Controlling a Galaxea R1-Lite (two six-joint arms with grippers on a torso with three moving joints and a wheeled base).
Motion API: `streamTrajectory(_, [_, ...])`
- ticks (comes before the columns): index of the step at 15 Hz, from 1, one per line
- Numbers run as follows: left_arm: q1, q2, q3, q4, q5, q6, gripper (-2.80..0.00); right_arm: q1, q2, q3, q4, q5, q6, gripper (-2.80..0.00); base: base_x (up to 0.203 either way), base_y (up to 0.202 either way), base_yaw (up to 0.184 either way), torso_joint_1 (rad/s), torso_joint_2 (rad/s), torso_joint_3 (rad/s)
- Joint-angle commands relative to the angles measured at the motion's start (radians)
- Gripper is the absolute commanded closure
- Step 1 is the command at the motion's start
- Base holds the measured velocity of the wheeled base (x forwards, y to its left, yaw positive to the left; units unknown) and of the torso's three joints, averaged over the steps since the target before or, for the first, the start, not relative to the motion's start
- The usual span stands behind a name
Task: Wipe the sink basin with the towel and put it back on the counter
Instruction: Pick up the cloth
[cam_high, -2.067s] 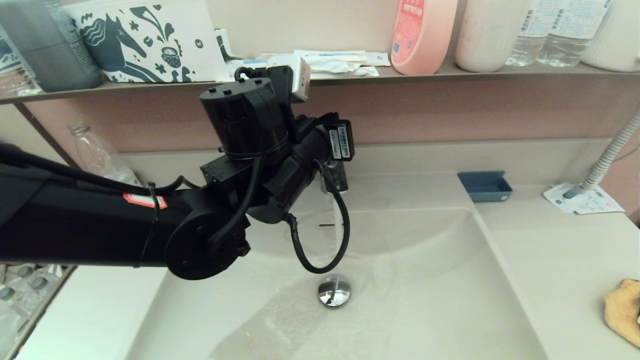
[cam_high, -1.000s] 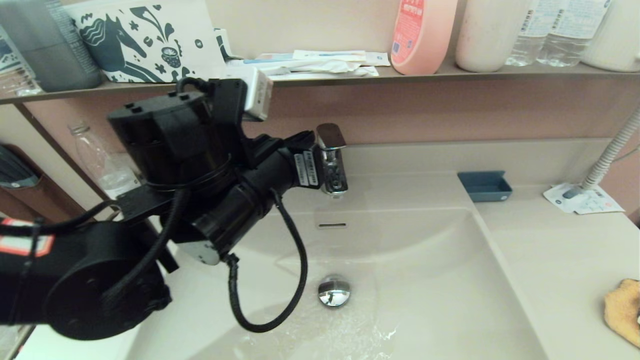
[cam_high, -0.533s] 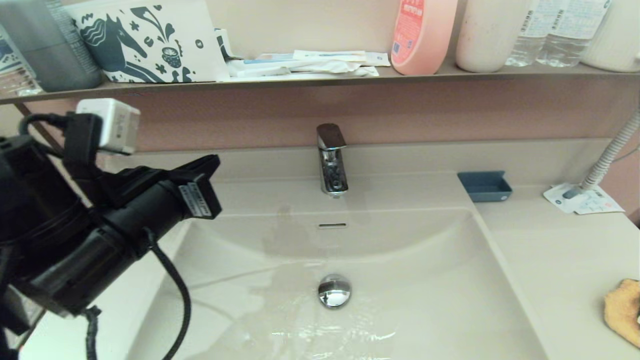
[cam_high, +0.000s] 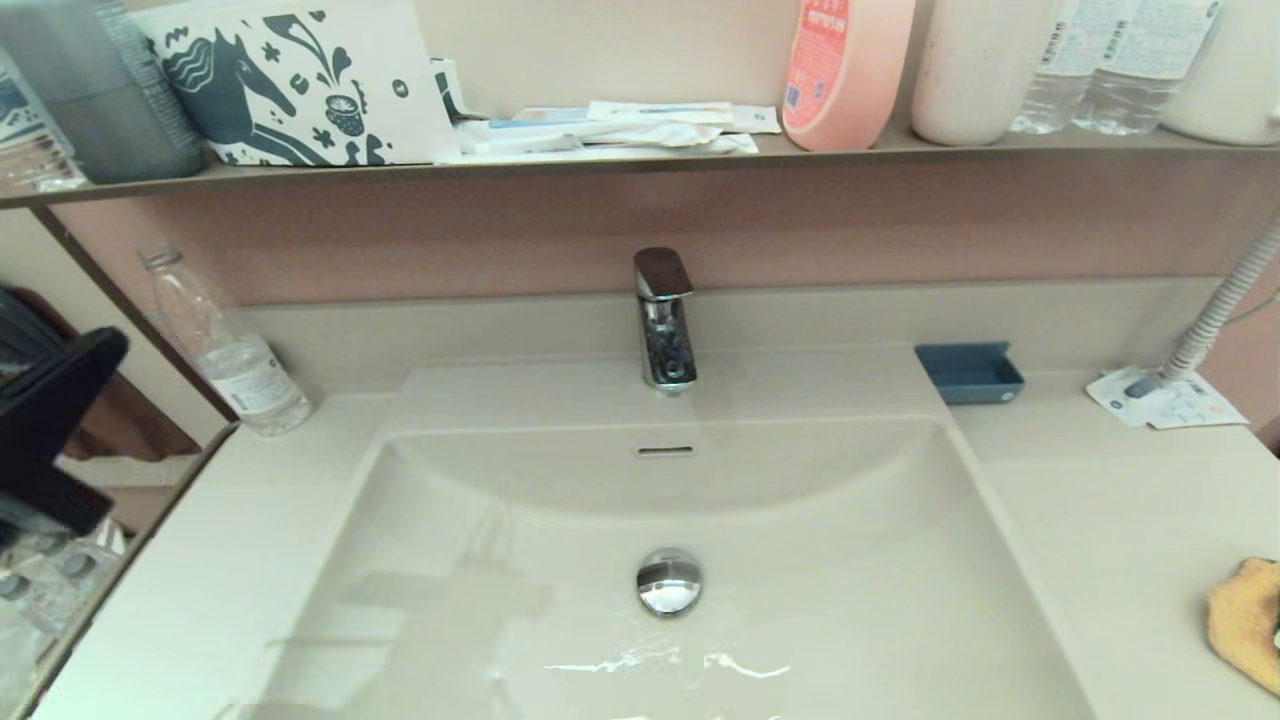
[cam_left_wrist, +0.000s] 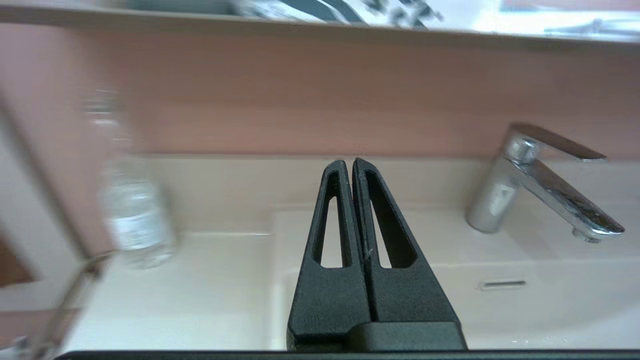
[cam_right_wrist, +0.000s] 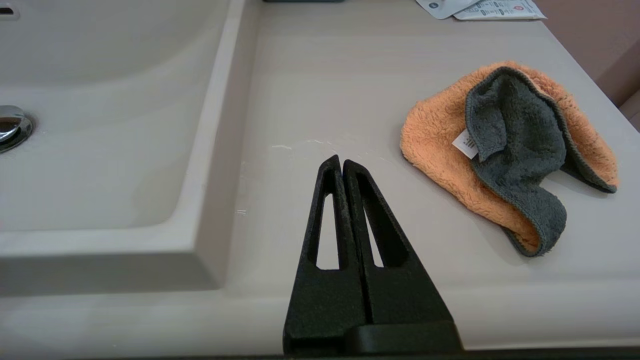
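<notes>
The cream sink basin (cam_high: 850, 560) is wet around its chrome drain plug (cam_high: 669, 583), below the chrome faucet (cam_high: 662, 318). The orange and dark grey towel (cam_right_wrist: 510, 150) lies crumpled on the counter (cam_right_wrist: 350, 90) right of the basin; only its orange edge (cam_high: 1245, 622) shows in the head view. My right gripper (cam_right_wrist: 341, 161) is shut and empty, hovering over the counter between basin and towel. My left gripper (cam_left_wrist: 348, 162) is shut and empty, off the basin's left side, pointing toward the back wall; part of the arm (cam_high: 45, 420) shows at the head view's left edge.
A clear water bottle (cam_high: 235, 360) stands at the counter's back left. A small blue tray (cam_high: 970, 372) and paper packets (cam_high: 1165, 398) lie at the back right beside a corrugated hose (cam_high: 1225, 300). The shelf (cam_high: 640, 160) above holds bottles and a box.
The left arm has pulled back from the faucet, out to the left and nearly out of the head view. The water stream has stopped and the water in the basin is draining away.
</notes>
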Motion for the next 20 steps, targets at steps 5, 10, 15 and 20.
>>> streamTrajectory(5, [0.179, -0.306, 0.096, 0.074, -0.011, -0.035, 0.0, 0.0, 0.0, 0.0, 0.0, 0.0, 0.0, 0.0, 0.0, 0.0, 0.0, 0.0, 0.0, 0.0])
streamTrajectory(10, [0.208, -0.454, 0.194, 0.114, -0.022, -0.034, 0.0, 0.0, 0.0, 0.0, 0.0, 0.0, 0.0, 0.0, 0.0, 0.0, 0.0, 0.0, 0.0, 0.0])
streamTrajectory(15, [0.281, -0.581, 0.255, 0.253, -0.016, -0.088, 0.0, 0.0, 0.0, 0.0, 0.0, 0.0, 0.0, 0.0, 0.0, 0.0, 0.0, 0.0, 0.0, 0.0])
streamTrajectory(20, [0.322, -0.779, 0.311, 0.426, -0.046, -0.093, 0.0, 0.0, 0.0, 0.0, 0.0, 0.0, 0.0, 0.0, 0.0, 0.0, 0.0, 0.0, 0.0, 0.0])
